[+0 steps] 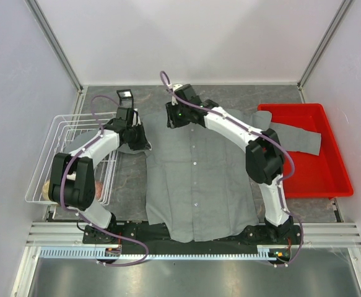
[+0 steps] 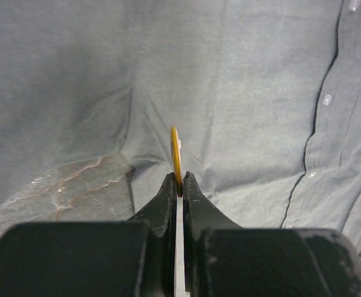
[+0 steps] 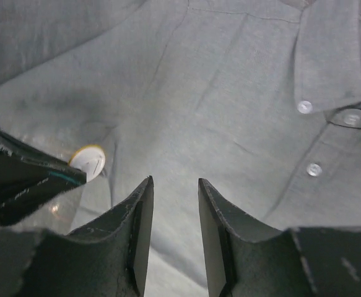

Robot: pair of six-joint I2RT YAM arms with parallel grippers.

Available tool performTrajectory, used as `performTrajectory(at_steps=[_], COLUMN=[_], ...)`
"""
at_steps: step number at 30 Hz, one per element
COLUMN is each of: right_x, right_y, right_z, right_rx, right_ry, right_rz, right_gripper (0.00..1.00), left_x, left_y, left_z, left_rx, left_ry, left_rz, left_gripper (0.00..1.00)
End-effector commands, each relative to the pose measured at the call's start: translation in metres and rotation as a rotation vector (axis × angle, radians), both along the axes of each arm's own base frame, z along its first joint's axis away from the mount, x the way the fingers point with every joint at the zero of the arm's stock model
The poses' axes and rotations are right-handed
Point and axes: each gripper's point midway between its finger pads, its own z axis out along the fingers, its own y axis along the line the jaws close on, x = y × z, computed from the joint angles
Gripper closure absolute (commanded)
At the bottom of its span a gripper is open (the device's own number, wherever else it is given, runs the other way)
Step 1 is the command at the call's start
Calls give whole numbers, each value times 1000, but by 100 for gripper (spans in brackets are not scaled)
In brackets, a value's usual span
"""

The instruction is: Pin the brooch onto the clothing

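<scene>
So, top cam first: the clothing [image 1: 195, 185] lay flat on the table [image 1: 130, 185], collar at the far end, w/ one sleeve trailing into the red tray [image 1: 338, 185] beside it. A wire basket [image 1: 44, 161] stood off the clothing's other side. The left gripper [image 1: 138, 140] hung over the clothing's shoulder on the basket side. The right gripper [image 1: 175, 116] was at the collar. Brooch too small to pick out from up there, & any lettering too small to read.

Left wrist cam: the left gripper [image 2: 178, 180] was pinched tight on the brooch [image 2: 176, 154], tips clamping its lower edge. Brooch stood upright & edge-on, a thin orange-gold sliver poking out past the tips. It sat above the clothing [image 2: 230, 80], close to where the fabric's edge met bare table [image 2: 69, 189]. Whether it touched the fabric, couldn't tell. Pale buttons [image 2: 327, 99] ran down the placket further in on the clothing.

Right wrist cam: the right gripper [image 3: 174, 184] stood partly open, nothing btwn its fingers, just clothing [image 3: 230, 111] below the gap. Brooch [image 3: 88, 162] showed off to that gripper's left, near but apart, held by the left gripper's dark finger [image 3: 25, 179]. Its pale round face w/ gold rim carried a small mark, too blurred to read. Buttons [image 3: 304, 106] sat by the collar.
</scene>
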Motion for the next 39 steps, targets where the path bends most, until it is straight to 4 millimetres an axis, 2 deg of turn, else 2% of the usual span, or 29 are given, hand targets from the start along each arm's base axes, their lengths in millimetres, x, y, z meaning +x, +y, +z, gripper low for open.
performTrajectory(at_steps=[1, 3, 4, 6, 7, 9, 10, 11, 13, 15, 20, 26, 33, 36, 39], right_x=[12, 15, 18, 24, 25, 30, 32, 35, 38, 42, 48, 48, 39, 33, 28], right_y=[19, 27, 28, 30, 31, 33, 34, 37, 38, 43, 49, 53, 44, 42, 35], right_z=[-25, -24, -36, -36, -47, -50, -59, -57, -68, -67, -81, -89, -120, -131, -149], right_rx=[-58, -71, -100, -119, -135, -142, -155, -149, -160, -146, -151, -146, -210, -228, -266], right_ry=[-13, -45, -48, -76, -72, -85, -80, -90, -85, -93, -91, -84, -45, -25, 1], right_rz=[-175, -211, -229, -263, -267, -281, -280, -283, -284, -284, -281, -277, -281, -274, -267], right_gripper=[59, 59, 59, 58, 57, 56, 56, 56, 56, 56, 56, 56, 58, 62, 71], left_x=[21, 22, 23, 23, 23, 23, 22, 22, 22, 22, 23, 22, 23, 26, 29], left_y=[10, 12, 13, 12, 12, 12, 13, 13, 13, 13, 13, 14, 16, 18, 17], left_z=[22, 22, 22, 23, 24, 22, 21, 20, 19, 17, 17, 15, 12, 10, 7], left_rx=[-3, -1, 1, -8, -9, -11, -7, -7, -4, -4, -6, -3, 8, 21, 25], left_ry=[-76, -75, -78, -82, -84, -81, -78, -78, -76, -74, -75, -75, -70, -66, -59], left_rz=[77, 83, 86, 86, 86, 84, 88, 85, 84, 85, 88, 92, 100, 101, 99], left_gripper=[98, 98, 98, 98, 98, 98, 98, 98, 98, 98, 98, 98, 98, 98, 98])
